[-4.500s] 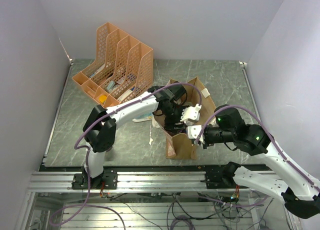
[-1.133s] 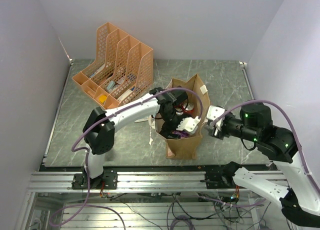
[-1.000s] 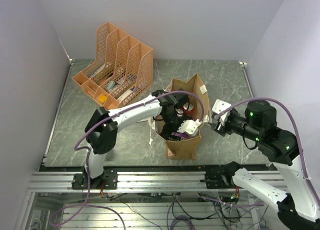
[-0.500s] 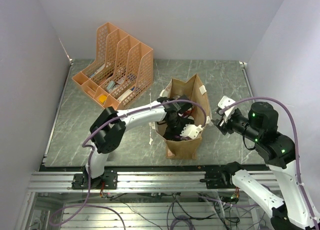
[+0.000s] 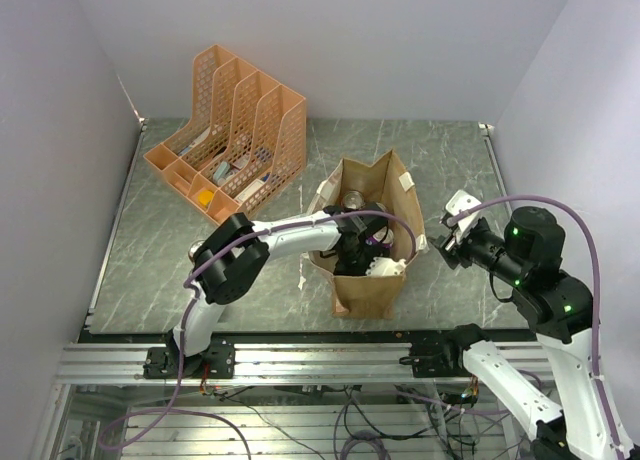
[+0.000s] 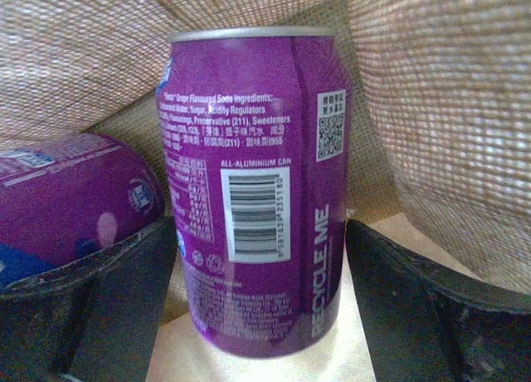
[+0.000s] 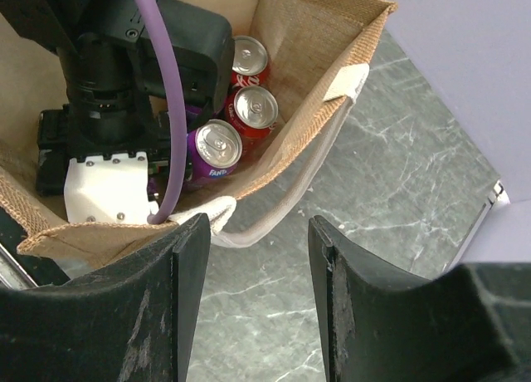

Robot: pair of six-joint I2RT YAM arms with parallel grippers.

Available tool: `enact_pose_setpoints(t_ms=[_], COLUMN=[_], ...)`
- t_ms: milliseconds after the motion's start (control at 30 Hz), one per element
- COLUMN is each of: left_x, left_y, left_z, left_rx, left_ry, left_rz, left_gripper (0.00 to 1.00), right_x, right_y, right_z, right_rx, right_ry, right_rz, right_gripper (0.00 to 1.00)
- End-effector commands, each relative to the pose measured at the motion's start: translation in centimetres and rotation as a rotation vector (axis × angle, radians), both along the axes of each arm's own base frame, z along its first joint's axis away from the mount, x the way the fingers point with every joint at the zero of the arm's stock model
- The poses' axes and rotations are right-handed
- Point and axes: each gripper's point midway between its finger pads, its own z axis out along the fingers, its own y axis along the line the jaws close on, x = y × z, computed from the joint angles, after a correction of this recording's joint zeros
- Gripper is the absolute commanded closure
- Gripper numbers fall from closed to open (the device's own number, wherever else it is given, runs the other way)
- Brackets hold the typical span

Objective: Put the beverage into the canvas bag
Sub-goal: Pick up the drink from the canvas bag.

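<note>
While the left gripper (image 6: 259, 295) is deep inside the canvas bag (image 6: 431, 108), its two fingers (image 6: 99, 307) sit against opposite sides of an upright purple grape soda can (image 6: 257, 174). No gap shows at their tips, so the pincer is clamped on that can. The can's base meets the pale bag floor just ahead of the fingers. Beyond the finger at the left of the wrist view lies a second purple can (image 6: 66, 191), tilted and touching that finger's upper edge. The right gripper (image 7: 259, 307) hangs outside the bag, its fingers apart and holding nothing. Below and ahead of it, the bag's open mouth shows two red cans (image 7: 253, 108) and a purple Fanta can (image 7: 217, 145), all upright. A white strap handle (image 7: 274, 224) droops nearest this pincer.
</note>
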Motion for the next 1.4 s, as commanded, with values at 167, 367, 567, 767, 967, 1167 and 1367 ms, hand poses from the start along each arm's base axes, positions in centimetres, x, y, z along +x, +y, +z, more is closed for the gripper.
enact_pose_setpoints(t_ms=[167, 367, 567, 767, 967, 1167, 1367], left_x=[-1.9, -1.7, -1.6, -1.5, -1.6, -1.3, 0.8], left_y=[1.2, 0.6, -0.4, -0.8, -0.9, -0.6, 0.6], left_z=[-4.2, -1.8, 2.7, 6.7, 10.5, 14.4, 17.0], left_rx=[0.095, 0.063, -0.009, -0.039, -0.077, -0.125, -0.196], left_ry=[0.032, 0.029, 0.016, 0.01, -0.001, -0.02, -0.005], left_rz=[0.006, 0.032, 0.027, 0.023, 0.039, 0.069, 0.144], left_gripper=[0.19, 0.52, 0.84, 0.93, 0.93, 0.93, 0.93], right_x=[-0.1, 0.1, 0.3, 0.5, 0.6, 0.8, 1.6], right_y=[-0.3, -0.2, -0.3, -0.3, -0.3, -0.2, 0.3], right_z=[0.1, 0.2, 0.4, 0.5, 0.4, 0.7, 1.1], right_rx=[0.034, 0.036, 0.03, 0.023, 0.018, 0.017, 0.042], right_ry=[-0.006, -0.006, -0.008, -0.006, -0.008, -0.007, -0.019], right_rz=[-0.021, -0.019, -0.02, -0.02, -0.023, -0.018, -0.011], right_gripper=[0.5, 0.5, 0.5, 0.51, 0.51, 0.51, 0.51])
